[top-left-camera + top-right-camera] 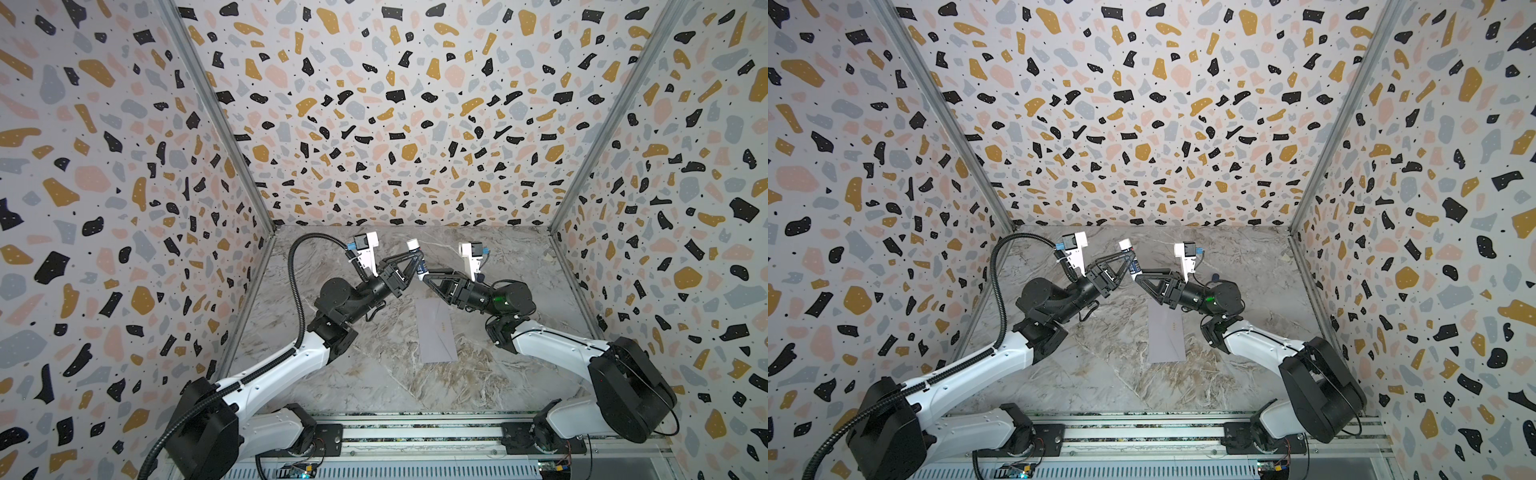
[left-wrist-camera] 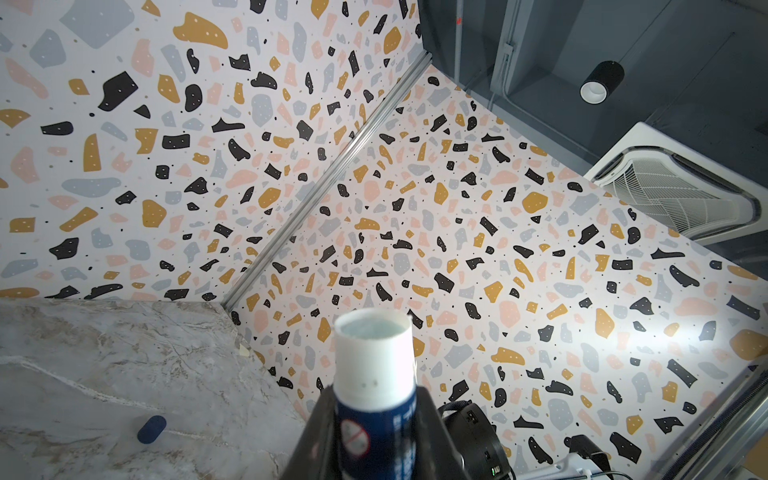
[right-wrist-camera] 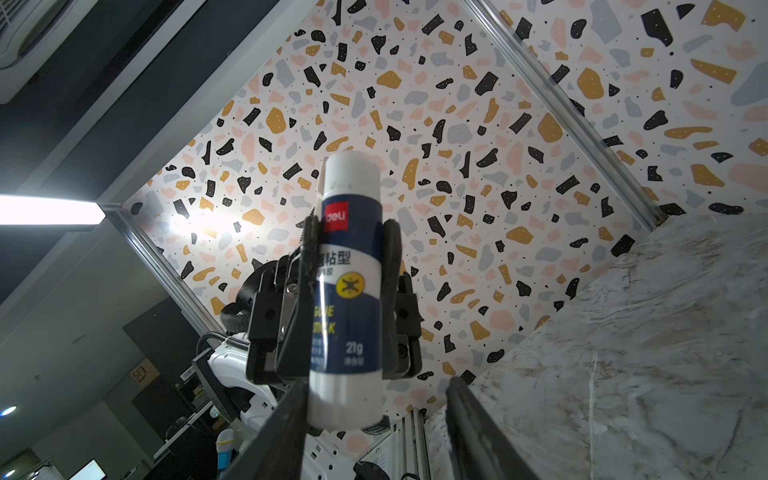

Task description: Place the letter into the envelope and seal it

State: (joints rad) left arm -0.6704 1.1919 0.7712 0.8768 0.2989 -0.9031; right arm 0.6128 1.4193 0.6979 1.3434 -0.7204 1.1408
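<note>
The lavender-grey envelope [image 1: 436,332] [image 1: 1167,336] lies flat on the marble table, below and between both grippers. The letter is hidden from every view. My left gripper [image 1: 415,257] [image 1: 1128,254] [image 2: 376,419] is raised above the table and shut on a blue and white glue stick [image 1: 417,257] [image 2: 374,365] [image 3: 349,270], whose uncapped end points away from the table. My right gripper [image 1: 426,276] [image 1: 1138,279] [image 3: 374,419] stands open around the stick's white base. One finger [image 3: 282,432] touches the base; a gap separates the other finger from it.
A small dark blue cap [image 2: 151,429] lies on the table near the back right. Terrazzo-patterned walls [image 1: 374,124] close in the back and both sides. The arms' base rail [image 1: 415,436] runs along the front edge.
</note>
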